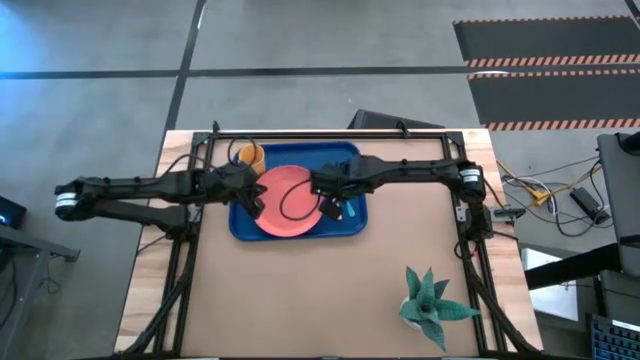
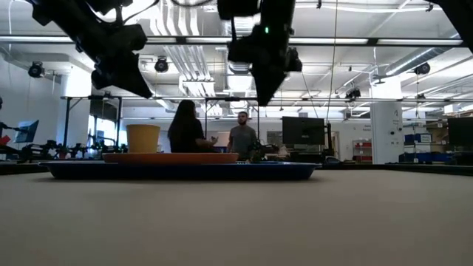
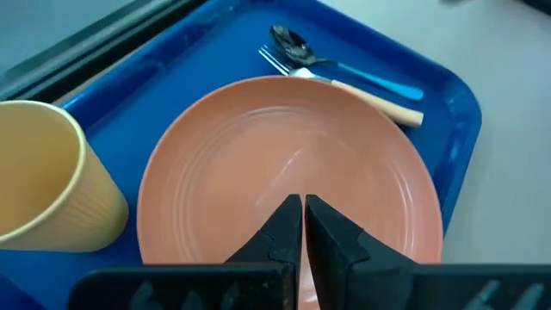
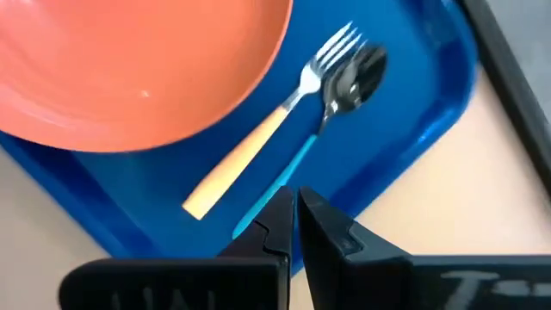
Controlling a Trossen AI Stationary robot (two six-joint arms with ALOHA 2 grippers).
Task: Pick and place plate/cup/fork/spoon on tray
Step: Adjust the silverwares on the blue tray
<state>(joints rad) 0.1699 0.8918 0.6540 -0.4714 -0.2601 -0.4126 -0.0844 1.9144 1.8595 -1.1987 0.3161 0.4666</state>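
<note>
The blue tray (image 1: 350,152) lies at the table's far middle. On it rest the salmon-pink plate (image 1: 285,200), the yellow cup (image 1: 249,156) at the tray's far left corner, and the orange-handled fork (image 4: 258,146) and teal-handled spoon (image 4: 323,129) side by side right of the plate. My left gripper (image 3: 303,211) is shut and empty above the plate's left part. My right gripper (image 4: 295,207) is shut and empty above the spoon's handle end, near the tray's right side. In the low view both grippers hang well above the tray (image 2: 177,171).
A green potted plant (image 1: 430,300) stands at the table's near right. The bare wooden table (image 1: 300,300) stretches in front of the tray. Two people (image 2: 214,137) stand in the room beyond the table.
</note>
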